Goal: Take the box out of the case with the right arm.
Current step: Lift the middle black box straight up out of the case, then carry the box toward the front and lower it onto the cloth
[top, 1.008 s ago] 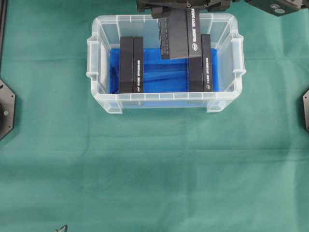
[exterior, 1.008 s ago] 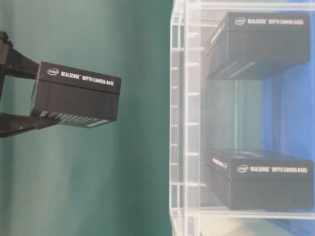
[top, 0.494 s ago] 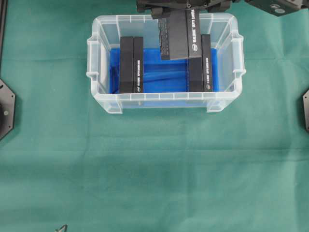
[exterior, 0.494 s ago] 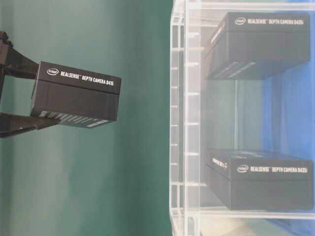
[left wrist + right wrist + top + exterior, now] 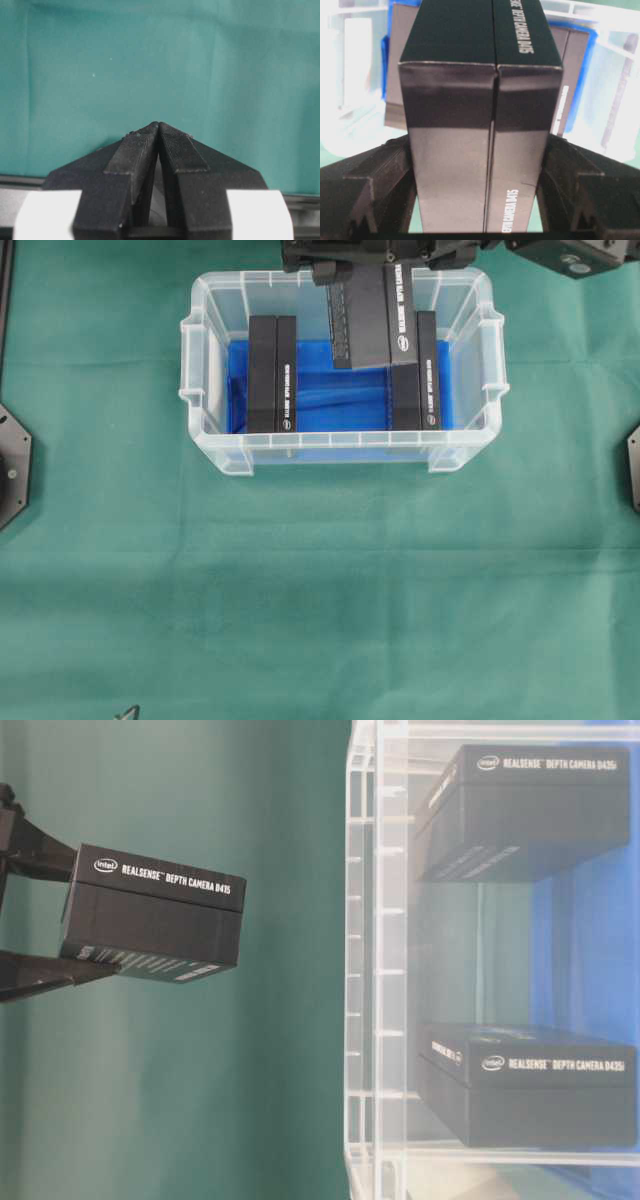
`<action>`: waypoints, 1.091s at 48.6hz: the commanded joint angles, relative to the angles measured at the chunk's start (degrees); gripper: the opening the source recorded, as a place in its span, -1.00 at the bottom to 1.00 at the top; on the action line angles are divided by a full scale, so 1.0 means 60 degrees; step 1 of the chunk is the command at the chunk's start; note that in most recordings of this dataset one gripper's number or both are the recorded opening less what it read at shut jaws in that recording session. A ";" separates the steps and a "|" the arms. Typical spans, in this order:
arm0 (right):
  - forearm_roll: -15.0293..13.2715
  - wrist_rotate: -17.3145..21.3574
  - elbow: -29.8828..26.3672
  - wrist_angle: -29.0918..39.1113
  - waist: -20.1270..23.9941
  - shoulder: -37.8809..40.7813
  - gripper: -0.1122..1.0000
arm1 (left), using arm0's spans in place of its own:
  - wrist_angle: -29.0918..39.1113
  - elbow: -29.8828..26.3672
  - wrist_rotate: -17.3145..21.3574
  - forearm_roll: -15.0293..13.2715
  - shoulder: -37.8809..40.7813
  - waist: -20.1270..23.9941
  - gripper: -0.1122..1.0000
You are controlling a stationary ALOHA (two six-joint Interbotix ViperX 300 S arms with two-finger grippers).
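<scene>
Box (image 5: 152,912) is gripped by the right tool (image 5: 475,200), raised clear of the case (image 5: 200,360); a slip would drop it onto 2 boxes (image 5: 272,373) below. Left tool (image 5: 158,131) is clenched, empty.

Matte black hardware on both arms of the twin-arm rig

The left gripper (image 5: 158,127) has two wedge-shaped black fingers (image 5: 135,150) with finely ribbed inner pads, flanked by white fittings at its base. The right gripper (image 5: 480,190) shows chunky black fingers (image 5: 375,185) with stepped, grainy surfaces; from overhead, the right arm (image 5: 380,252) appears as a dark angular housing with small screws and a round silver fitting.
</scene>
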 commanded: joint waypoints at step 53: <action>-0.0029 0.1890 -0.0322 0.0718 0.2593 -0.0381 0.41 | -0.0029 -0.0059 -0.0015 0.0029 0.0029 -0.0015 -0.76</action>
